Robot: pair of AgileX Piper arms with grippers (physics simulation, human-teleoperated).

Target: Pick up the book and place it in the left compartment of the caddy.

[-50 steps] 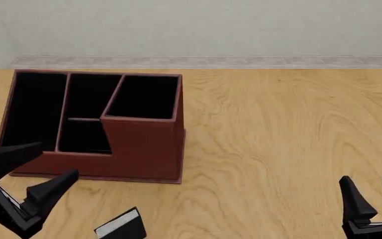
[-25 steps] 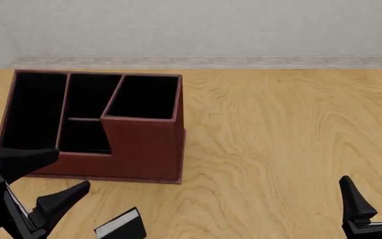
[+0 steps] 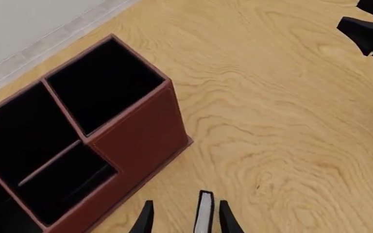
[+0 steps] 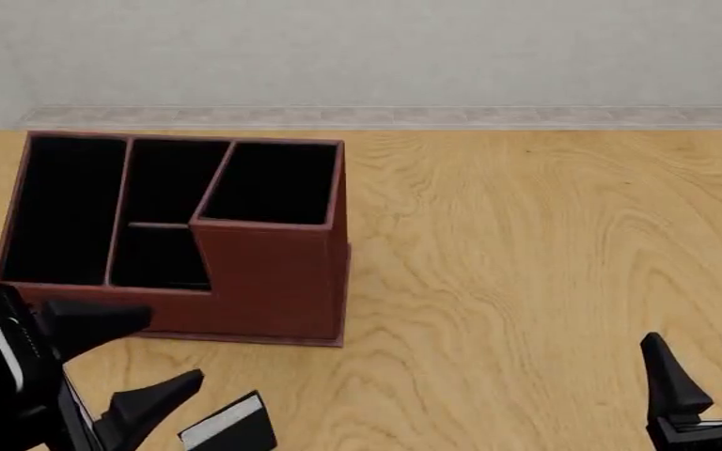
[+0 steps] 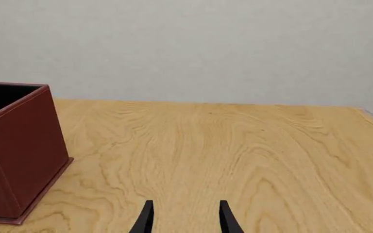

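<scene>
The book (image 4: 229, 425), black with a white page edge, lies on the table near the front edge, in front of the caddy (image 4: 267, 282). My left gripper (image 4: 173, 349) is open, just left of the book and in front of the caddy. In the left wrist view the book (image 3: 204, 213) shows between the open fingers (image 3: 225, 219), close to one of them; I cannot tell whether they touch. The left compartment (image 4: 60, 207) is a long black slot at the caddy's left side. My right gripper (image 4: 710, 365) stands open at the front right, holding nothing.
The caddy's taller square slot (image 4: 274, 183) is at its near right corner, with two shorter divided slots (image 4: 166, 216) beside it. Bare wooden table (image 4: 525, 263) stretches right of the caddy to a wall at the back. The right wrist view shows the caddy's corner (image 5: 18, 160).
My left gripper has moved right and toward the table's front edge, closing in on the book. The book, the caddy and the right gripper have not moved.
</scene>
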